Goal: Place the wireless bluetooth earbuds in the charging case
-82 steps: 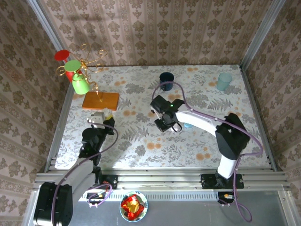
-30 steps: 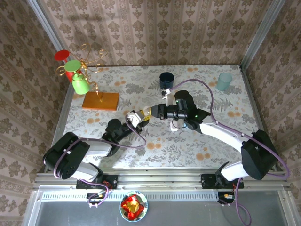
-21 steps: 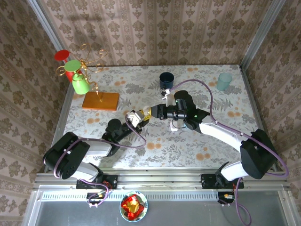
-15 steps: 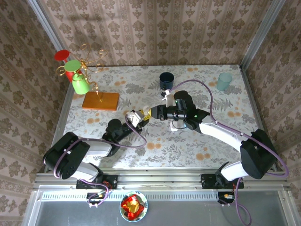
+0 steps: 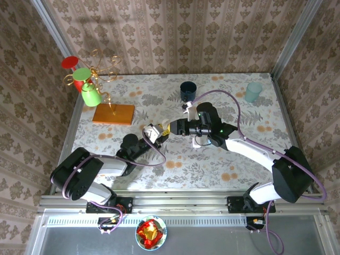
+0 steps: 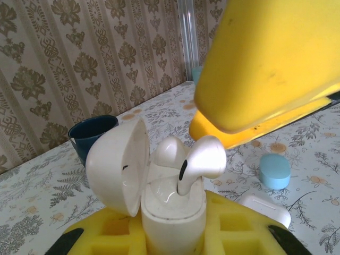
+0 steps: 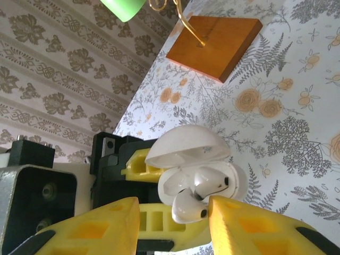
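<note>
green cup [image 5: 90,96] on a gold wire stand [image 5: 98,71] with a wooden base [image 5: 113,113], at 10 o'clock on the tabletop [image 5: 175,170].

left tool [image 5: 153,131] is just left of the tabletop's centre, raised off the surface. its yellow fingers [image 6: 114,229] are clamped on the white charging case [image 6: 172,212], which stands upright between them. the lid [image 6: 119,164] is hinged open toward 9 o'clock in the left wrist view.

second earbud [image 6: 169,151] is seated in the case's far well. the earbud [image 6: 204,159] stands stem-down in the near well, head above the rim, not fully home.

right tool [image 7: 174,204] meets the case from 3 o'clock in the top view. its fingers [image 7: 249,226] are parted and straddle the earbud: there is a clear gap on one side, and the other side is very close; contact cannot be told. the case carries the earbud, not the fingers.

dark blue cup [image 5: 187,90] at 12 o'clock. pale teal cup [image 5: 253,91] at 2 o'clock. light blue case [image 6: 275,170] and a white oblong piece [image 6: 265,209] lie on the tabletop beyond the tools, apart from each other.
</note>
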### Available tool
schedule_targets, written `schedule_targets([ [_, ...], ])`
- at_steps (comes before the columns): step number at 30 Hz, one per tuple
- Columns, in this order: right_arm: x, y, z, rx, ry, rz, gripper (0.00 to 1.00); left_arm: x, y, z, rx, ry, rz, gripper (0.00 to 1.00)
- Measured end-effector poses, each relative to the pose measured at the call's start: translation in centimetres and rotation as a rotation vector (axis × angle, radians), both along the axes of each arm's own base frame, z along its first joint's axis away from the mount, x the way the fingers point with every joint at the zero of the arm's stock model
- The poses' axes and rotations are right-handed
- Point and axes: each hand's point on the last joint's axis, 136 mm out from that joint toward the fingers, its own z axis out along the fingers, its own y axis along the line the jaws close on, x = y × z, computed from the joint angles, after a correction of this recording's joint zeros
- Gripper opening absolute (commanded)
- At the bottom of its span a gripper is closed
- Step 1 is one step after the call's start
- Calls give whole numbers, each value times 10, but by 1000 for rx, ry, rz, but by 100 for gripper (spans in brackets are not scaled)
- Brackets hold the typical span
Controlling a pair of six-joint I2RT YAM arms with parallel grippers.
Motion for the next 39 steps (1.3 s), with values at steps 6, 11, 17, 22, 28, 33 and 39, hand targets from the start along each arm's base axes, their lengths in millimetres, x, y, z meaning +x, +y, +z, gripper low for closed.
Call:
schedule_targets([
  [6,-8,5,2,3,-1,54,39,2,-1,2,-7,3,1,0],
  [11,-13,10,5,13,-2,82,39,2,-1,2,-12,9,1,0],
  [17,-14,18,2,18,12,113,39,3,-2,-1,-11,21,0,0],
  [22,-13,21,2,25,4,118,39,3,-2,-1,-13,22,1,0],
  [28,-12,12,9,27,-25,82,38,5,0,-1,-14,23,9,0],
  [33,-7,-4,24,17,-79,1,39,6,2,-2,-5,13,16,0],
  [39,1,-18,16,-67,-95,-75,47,2,3,-9,57,-45,10,0],
])
